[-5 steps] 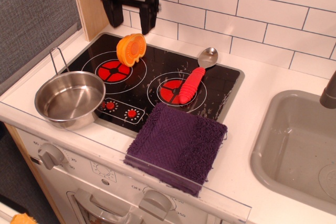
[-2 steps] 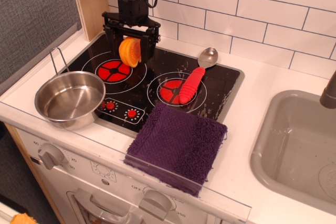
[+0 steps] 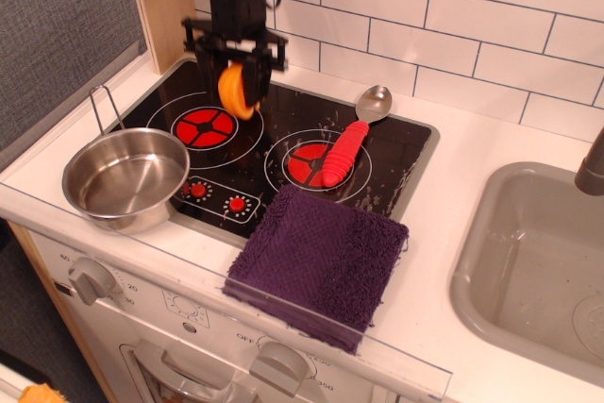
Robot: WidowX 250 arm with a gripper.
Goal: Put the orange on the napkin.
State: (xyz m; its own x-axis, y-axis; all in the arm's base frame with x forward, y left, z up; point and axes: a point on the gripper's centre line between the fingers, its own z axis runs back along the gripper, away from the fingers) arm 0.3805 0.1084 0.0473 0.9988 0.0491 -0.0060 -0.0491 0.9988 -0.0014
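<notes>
Between the jaws: the orange point(image 3: 236, 90), gripped by gripper point(image 3: 237, 85) | step: carrying | next: you move to napkin point(image 3: 321, 262), below-right of the jaws, and release

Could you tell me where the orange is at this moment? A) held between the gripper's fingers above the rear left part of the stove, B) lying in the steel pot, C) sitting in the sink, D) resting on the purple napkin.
A: the orange sits between the fingers of the gripper above the back left of the stove, while the napkin at the front edge carries nothing and the pot holds nothing.
</notes>
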